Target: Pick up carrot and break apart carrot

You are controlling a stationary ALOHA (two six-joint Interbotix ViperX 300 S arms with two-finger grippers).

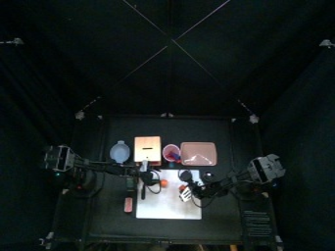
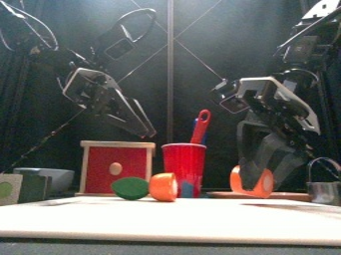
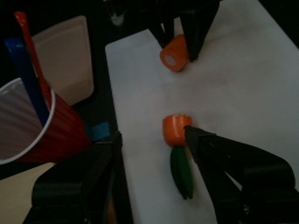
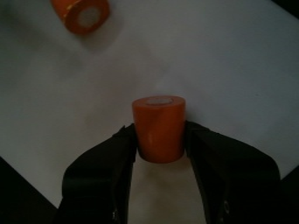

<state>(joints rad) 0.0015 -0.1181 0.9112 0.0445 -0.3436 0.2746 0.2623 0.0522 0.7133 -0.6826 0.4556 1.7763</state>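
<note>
The carrot lies in two smooth, stubby orange cylinders on the matte white board (image 3: 140, 105): one piece (image 4: 160, 128) low-centre in the right wrist view, between the right gripper (image 4: 162, 150)'s parted jaws, the other (image 3: 176, 129) mid-frame in the left wrist view beside its green top, before the left gripper (image 3: 152, 179)'s wide-open jaws; black curtains surround

Orange carrot pieces on a white board

One carrot piece (image 3: 176, 129) is bright orange with a dark green leafy top (image 3: 181, 171); the other carrot piece (image 4: 163, 128) is orange too, and each cut end is pale. The cutting board (image 3: 251, 79) is white. The cup (image 2: 184, 165) is red, with a red and blue tool (image 2: 200, 127) in it. The box (image 2: 116, 165) is red. The grippers are black.
</note>
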